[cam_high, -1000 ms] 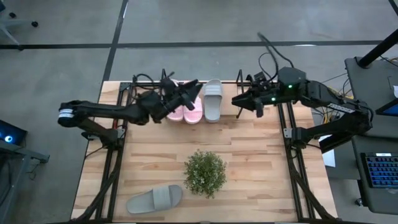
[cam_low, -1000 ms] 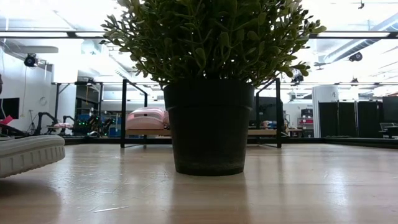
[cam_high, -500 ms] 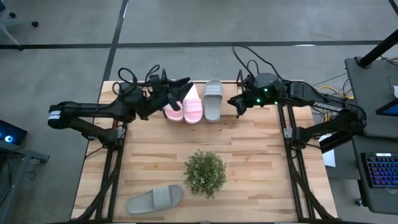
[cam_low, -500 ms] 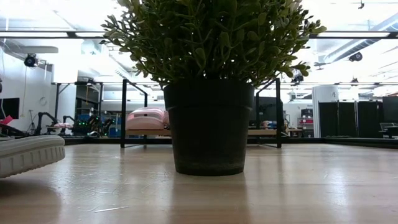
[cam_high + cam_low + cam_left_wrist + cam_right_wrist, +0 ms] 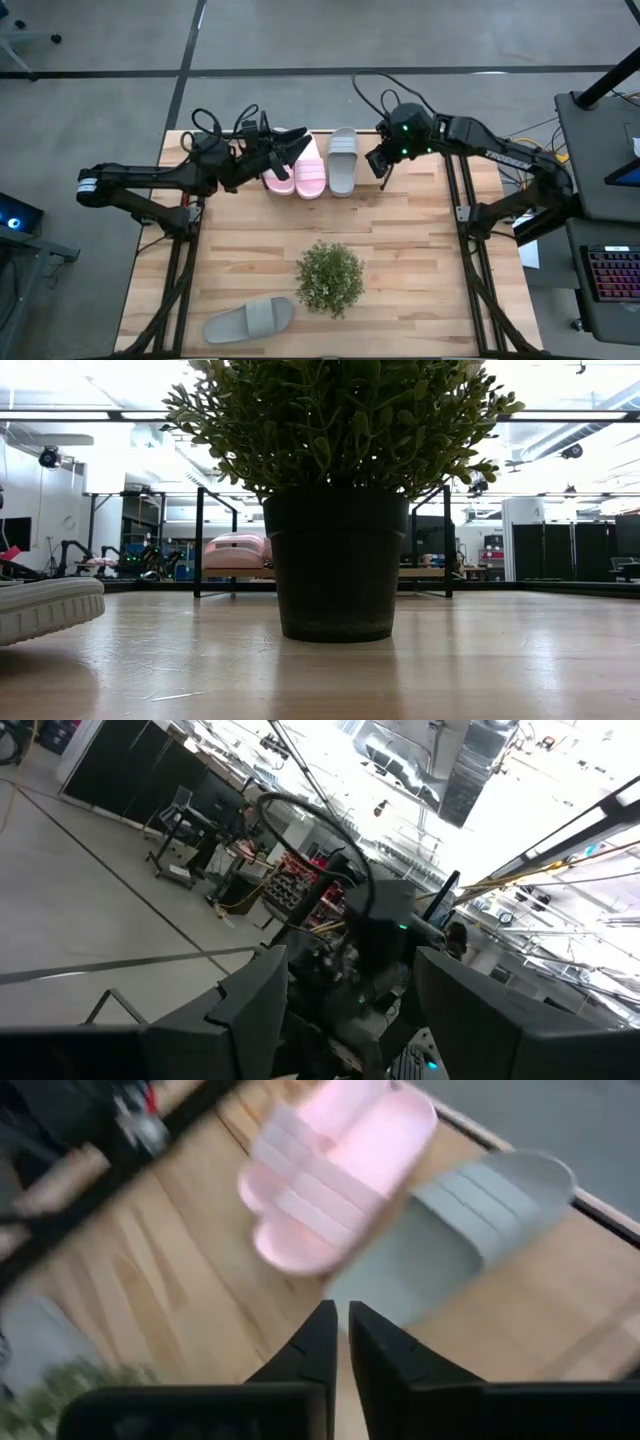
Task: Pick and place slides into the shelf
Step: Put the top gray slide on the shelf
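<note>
**High view: three slides on the shelf, one left on the bench**

High view shows the shelf (image 5: 200, 150) along the far edge of the bench (image 5: 420, 260). On it sit two pink slides (image 5: 300, 170) and a grey slide (image 5: 342, 160), side by side. A second grey slide (image 5: 248, 320) lies near the bench's front edge, beside the plant (image 5: 329, 278) (its pot fills the low view).

The left end effector (image 5: 290, 148) hovers over the pink pair, fingers apart and holding nothing. The right end effector (image 5: 380, 165) hangs just beside the shelved grey slide; its fingers (image 5: 318, 1345) are nearly closed, with only a thin gap between them, gripping nothing.
</note>
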